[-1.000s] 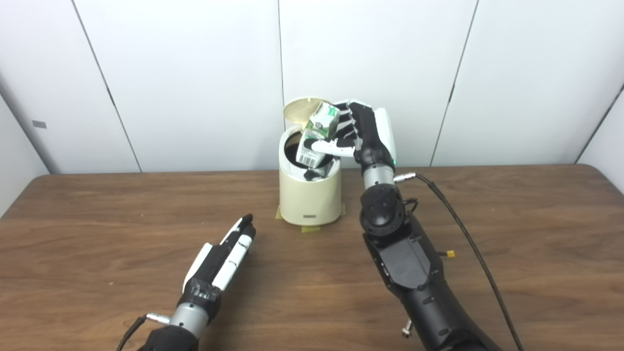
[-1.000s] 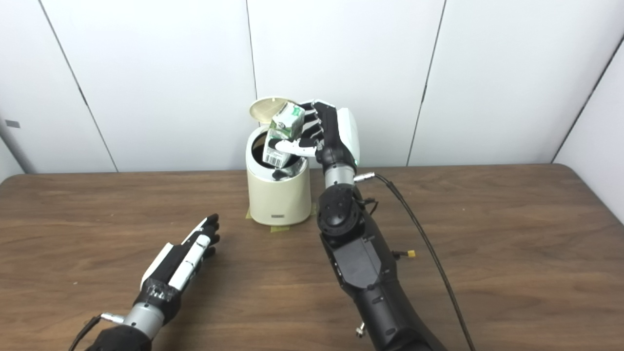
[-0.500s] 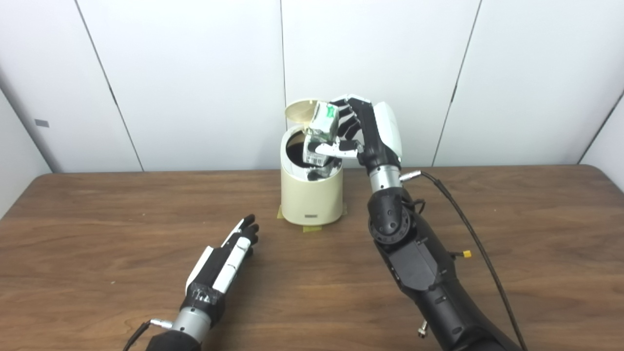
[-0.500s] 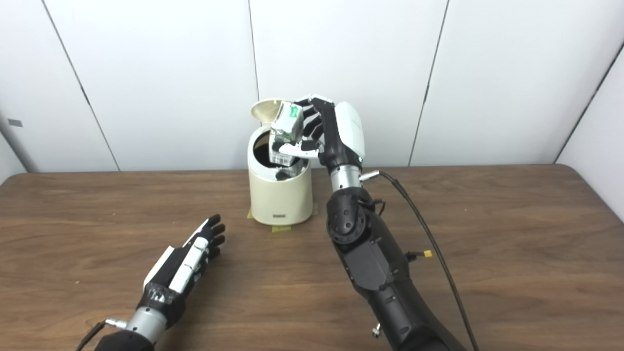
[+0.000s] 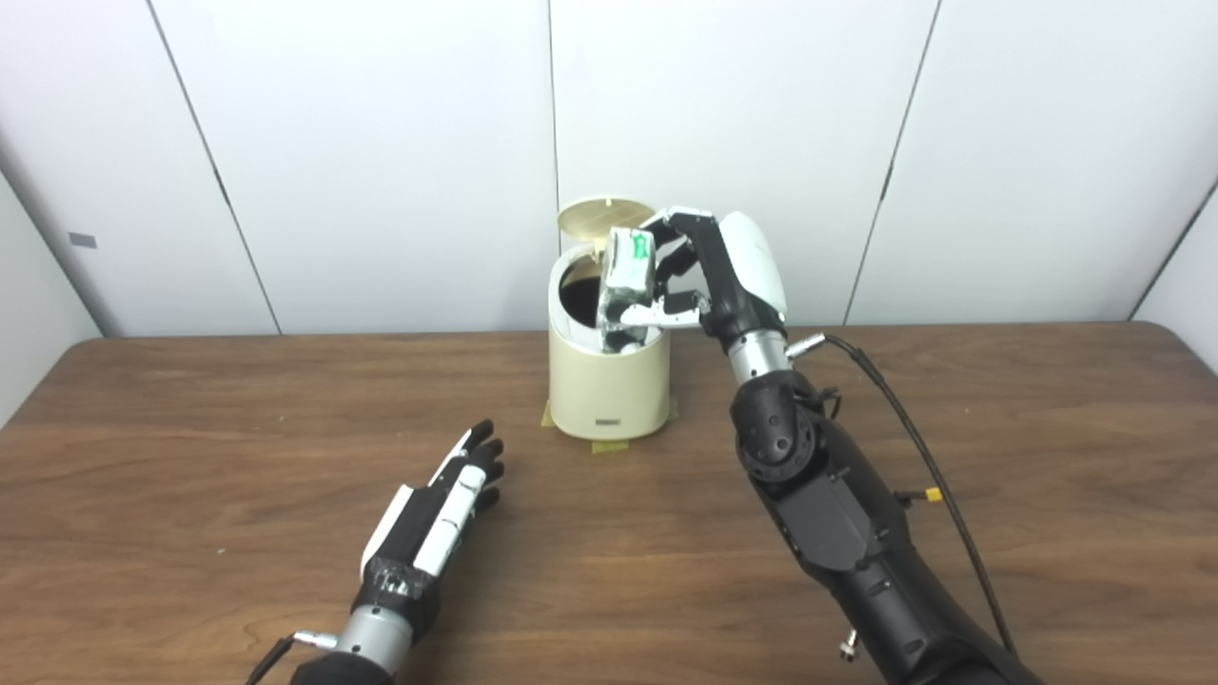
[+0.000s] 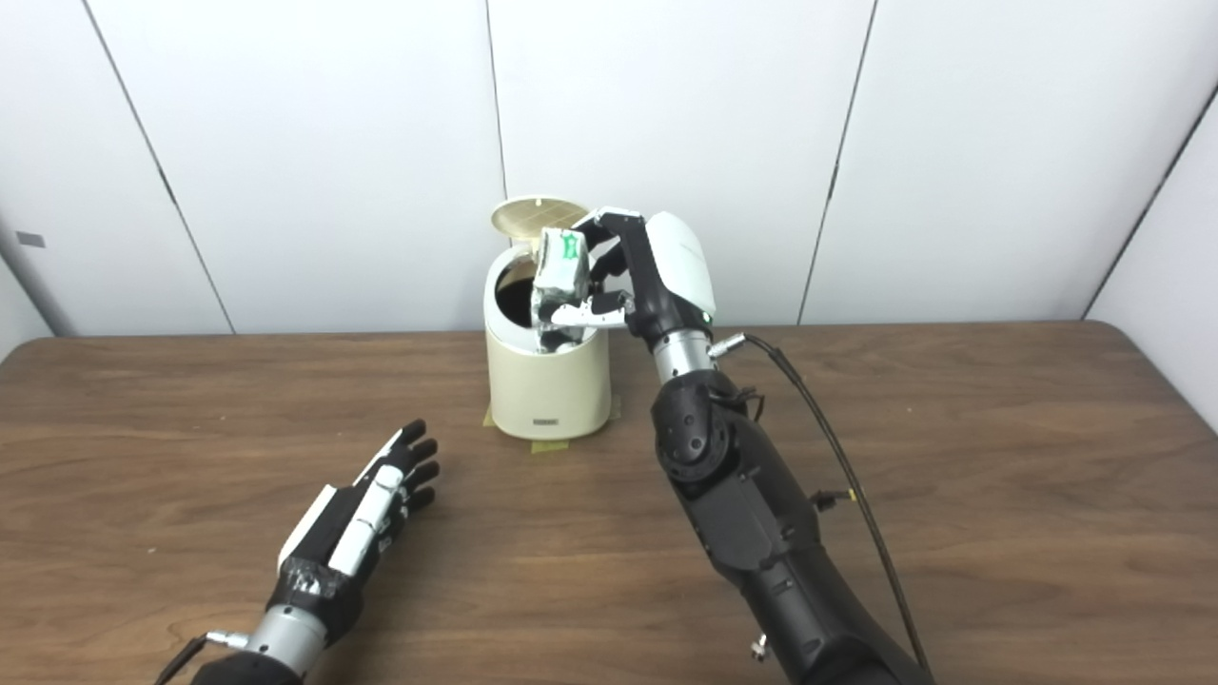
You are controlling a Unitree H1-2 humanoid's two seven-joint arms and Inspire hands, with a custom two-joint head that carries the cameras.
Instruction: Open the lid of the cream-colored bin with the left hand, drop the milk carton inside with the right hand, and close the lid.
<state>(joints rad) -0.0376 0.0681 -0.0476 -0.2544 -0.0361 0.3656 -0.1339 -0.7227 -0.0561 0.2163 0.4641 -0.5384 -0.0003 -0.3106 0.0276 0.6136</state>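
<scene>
The cream-colored bin (image 5: 607, 385) stands on the wooden tabletop (image 5: 1047, 457) near the far edge, in front of the white wall panels (image 5: 381, 143). Its round lid (image 5: 605, 216) is open and tilted up at the back, so the dark opening of the bin is visible. Small pieces of yellowish tape (image 5: 609, 445) show on the tabletop at the foot of the bin.

The right hand (image 5: 709, 276) is above the right side of the bin's rim and is clamped on the milk carton (image 5: 628, 271). The fingers are curled around the far side of the carton and the thumb presses on the near side. The carton is nearly upright, with its green-marked top just in front of the lid. Its lower end is at the opening of the bin; I cannot tell if it touches the rim. A black cable (image 5: 913, 447) runs from the wrist of the right arm and down beside the forearm.

The left hand (image 5: 433, 518) lies low over the tabletop, well apart from the bin, to the front and left of it. It holds nothing, and its fingers are stretched out toward the bin and slightly apart.
</scene>
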